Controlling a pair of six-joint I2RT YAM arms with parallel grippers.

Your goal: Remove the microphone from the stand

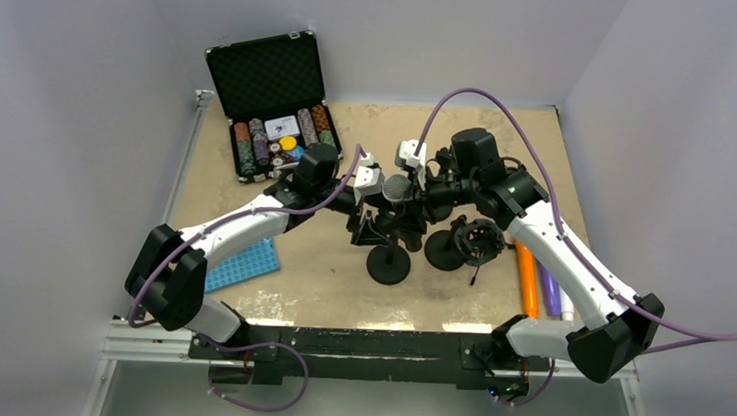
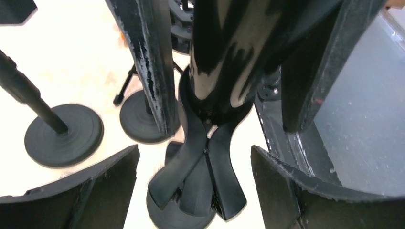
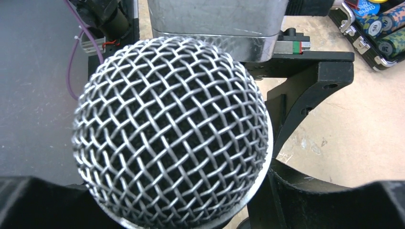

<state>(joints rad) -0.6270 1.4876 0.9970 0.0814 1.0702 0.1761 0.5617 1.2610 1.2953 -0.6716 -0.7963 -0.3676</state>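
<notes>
The microphone (image 3: 172, 133) sits in the stand clip (image 2: 200, 171), nothing freed! The left pincer (image 2: 229, 67) straddles the clip, the right pincer (image 3: 191, 207) flanks the mesh head; clamped or loose, I cannot tell. Lift-out remains.

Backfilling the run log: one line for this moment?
microphone: in stand | left gripper: open astride clip | right gripper: at head, grip unclear

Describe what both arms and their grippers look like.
Both arms share one build: white links, as on the left arm and right arm, joined by bulky black joints. A purple cable loops along each arm. A small green light glows near the right wrist. The right gripper's fingers are black, with pale scuffs along their edges.
</notes>
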